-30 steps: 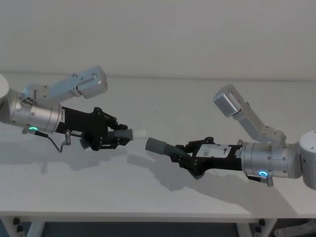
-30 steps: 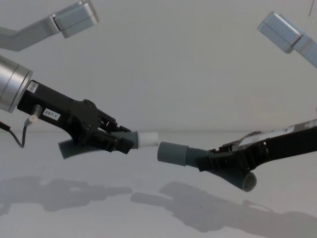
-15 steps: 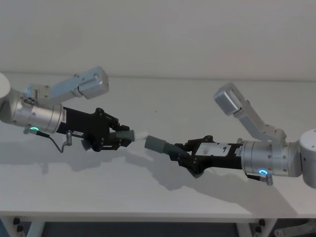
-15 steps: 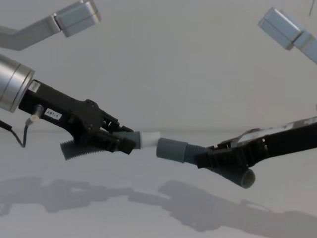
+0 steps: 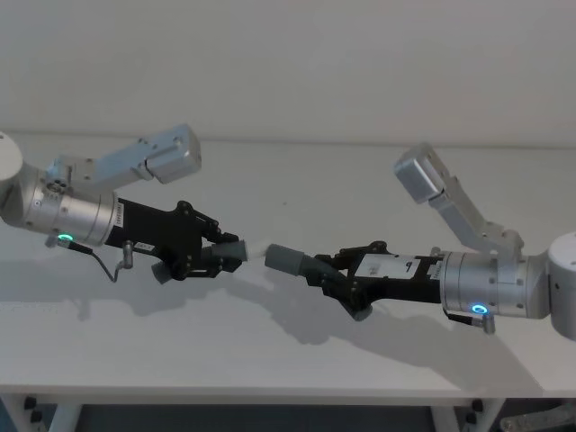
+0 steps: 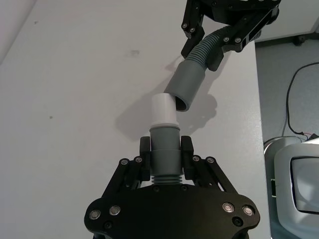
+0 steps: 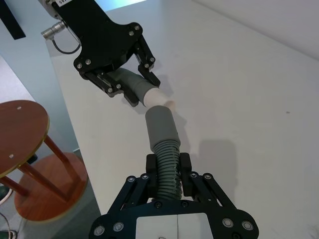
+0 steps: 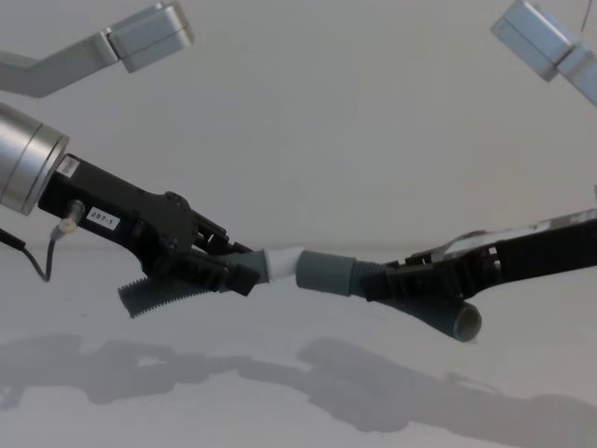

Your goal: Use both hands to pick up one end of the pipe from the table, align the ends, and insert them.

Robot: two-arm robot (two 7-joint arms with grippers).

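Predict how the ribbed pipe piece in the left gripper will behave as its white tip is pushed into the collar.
The ribbed pipe piece probably flexes: its body is corrugated and curves behind the left gripper. The white tip looks smooth, so likely slides. It meets the collar off-axis, so may jam.

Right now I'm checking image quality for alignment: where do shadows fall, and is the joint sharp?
Head view: arm shadows lie on the table below both grippers. Chest view: soft shadows beneath, the whitish tip meets the collar mouth crisply. Left wrist view: the collar's shadow falls beside the tip, both sharp.
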